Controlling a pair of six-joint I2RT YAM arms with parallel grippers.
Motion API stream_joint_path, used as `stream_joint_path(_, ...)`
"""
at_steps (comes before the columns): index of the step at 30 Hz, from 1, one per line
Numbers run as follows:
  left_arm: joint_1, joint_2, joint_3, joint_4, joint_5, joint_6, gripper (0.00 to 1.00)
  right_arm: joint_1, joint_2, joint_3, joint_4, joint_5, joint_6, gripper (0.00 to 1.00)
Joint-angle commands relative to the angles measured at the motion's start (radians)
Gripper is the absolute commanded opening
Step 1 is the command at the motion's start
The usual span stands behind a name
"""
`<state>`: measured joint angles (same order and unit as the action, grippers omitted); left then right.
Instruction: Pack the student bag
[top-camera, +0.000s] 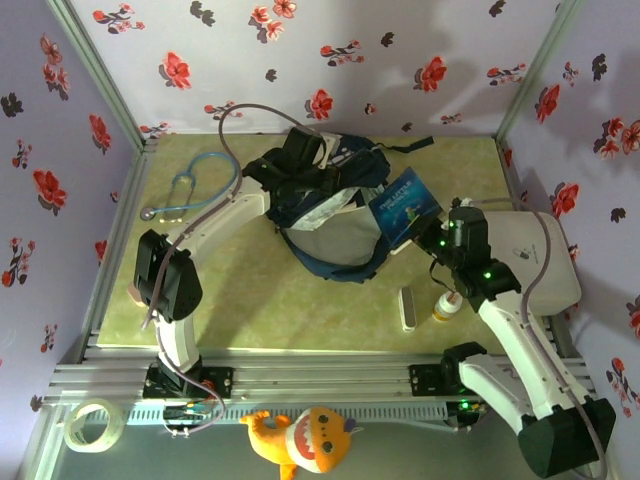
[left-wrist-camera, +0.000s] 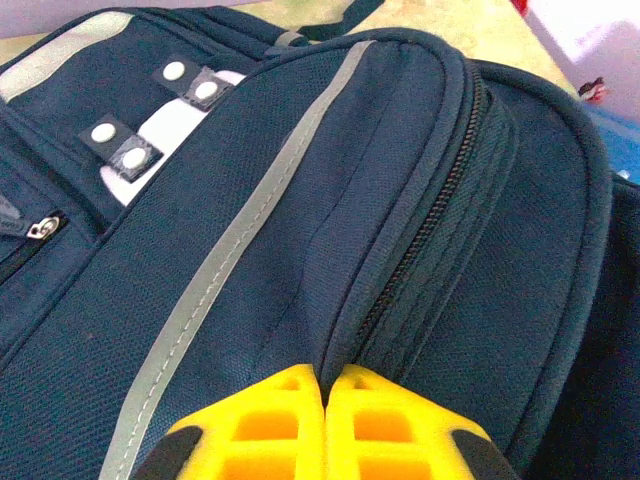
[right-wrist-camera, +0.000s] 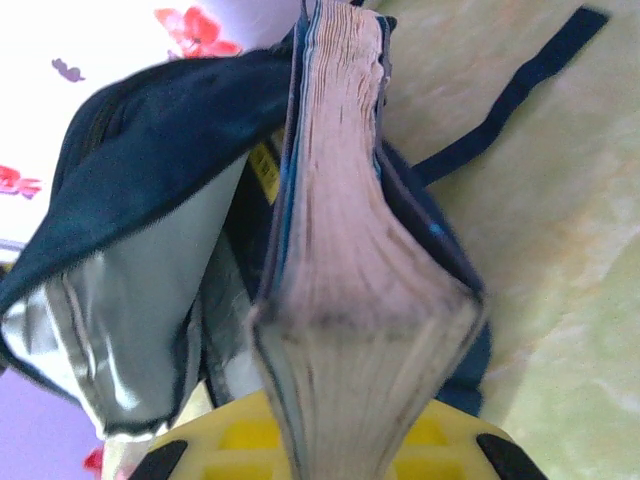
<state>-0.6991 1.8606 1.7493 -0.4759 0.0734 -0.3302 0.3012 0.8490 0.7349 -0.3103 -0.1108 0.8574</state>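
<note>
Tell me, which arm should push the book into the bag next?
Right, probably. The right gripper clamps the blue book at the open mouth of the student bag; the left gripper is shut on its fabric, seemingly holding it open.

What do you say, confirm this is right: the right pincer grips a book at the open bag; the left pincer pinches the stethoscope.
Not quite: the left pincer pinches the student bag by its zipper, as the left wrist view shows. The rest stands.
</note>
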Motion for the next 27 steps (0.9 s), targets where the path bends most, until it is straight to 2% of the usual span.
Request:
stream_joint_path(1, 0.006, -0.048, 0.029, 0.148, 0.048, -0.061, 0.0, 0.039, 0.01, -0.008, 0.148, -0.024, 0.037, 0.0)
stream_joint_path(12, 0.006, -0.008, 0.071, 0.12, 0.11, -0.096, 0.0, 0.063, 0.163, -0.002, 0.316, -0.159, 0.142, 0.0)
stream_joint_path(21, 0.006, -0.001, 0.083, 0.106, 0.127, -0.107, 0.0, 0.118, 0.279, 0.011, 0.453, -0.151, 0.213, 0.0)
stream_joint_path(27, 0.007, -0.006, 0.085, 0.101, 0.128, -0.112, 0.0, 0.134, 0.392, 0.04, 0.489, -0.079, 0.218, 0.0)
